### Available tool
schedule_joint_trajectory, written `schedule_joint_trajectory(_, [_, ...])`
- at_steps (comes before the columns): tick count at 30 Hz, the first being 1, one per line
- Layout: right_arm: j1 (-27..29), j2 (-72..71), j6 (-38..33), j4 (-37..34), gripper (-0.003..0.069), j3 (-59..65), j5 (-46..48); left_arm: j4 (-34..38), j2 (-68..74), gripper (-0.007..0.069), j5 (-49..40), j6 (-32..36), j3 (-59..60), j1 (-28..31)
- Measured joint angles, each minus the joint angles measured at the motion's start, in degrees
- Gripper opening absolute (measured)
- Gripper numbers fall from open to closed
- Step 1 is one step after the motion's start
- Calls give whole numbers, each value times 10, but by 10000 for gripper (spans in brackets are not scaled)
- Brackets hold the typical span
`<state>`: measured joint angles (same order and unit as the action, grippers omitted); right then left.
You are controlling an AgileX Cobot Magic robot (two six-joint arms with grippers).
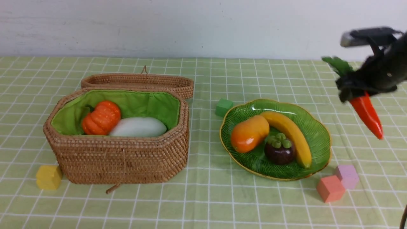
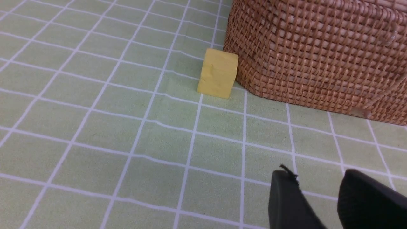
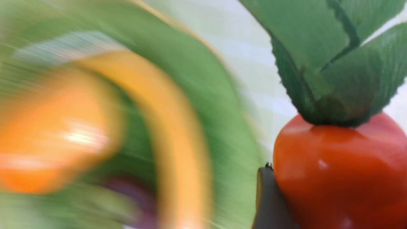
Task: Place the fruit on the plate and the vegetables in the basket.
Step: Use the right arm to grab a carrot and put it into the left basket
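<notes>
While the right gripper (image 1: 353, 93) hangs in the air over the right edge of the tabletop (image 1: 203, 203), its jaws are clamped on the thick end of the carrot (image 1: 367, 116), which points down and slightly right with its green leaves (image 1: 338, 65) sticking up behind the arm; the right wrist view shows one dark finger (image 3: 270, 200) pressed against the carrot's orange skin just below the leaves, though the rest of that picture is badly blurred. The plate (image 1: 318, 133) sits right of centre and carries the banana (image 1: 291, 133), the mango-shaped fruit (image 1: 249, 133) and the mangosteen (image 1: 279, 149), all touching one another. The basket (image 1: 120, 159) stands to the left with its lid (image 1: 140, 81) lying open behind it; inside, on the green lining, the pumpkin (image 1: 101, 117) rests against the white vegetable (image 1: 138, 127). A yellow cube (image 1: 49, 177) stands just beside the basket's near left corner, a green cube (image 1: 224, 107) just behind the plate, and a pink cube (image 1: 330, 188) and lilac cube (image 1: 347, 176) touch each other near the plate's front right. The left gripper (image 2: 318, 203) hovers low over the cloth near the yellow cube, its jaws parted with nothing between them.
</notes>
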<state>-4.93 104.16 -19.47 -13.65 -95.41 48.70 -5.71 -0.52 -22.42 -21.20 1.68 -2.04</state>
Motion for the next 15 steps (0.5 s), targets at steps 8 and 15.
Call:
schedule_joint_trajectory(8, [-213,17,-238,-300,379,-65,-130,0,0,239,0,0,0,0])
schedule_joint_trajectory(15, [-331,141,-561,-515,379,-97,-243,0,0,239,0,0,0,0])
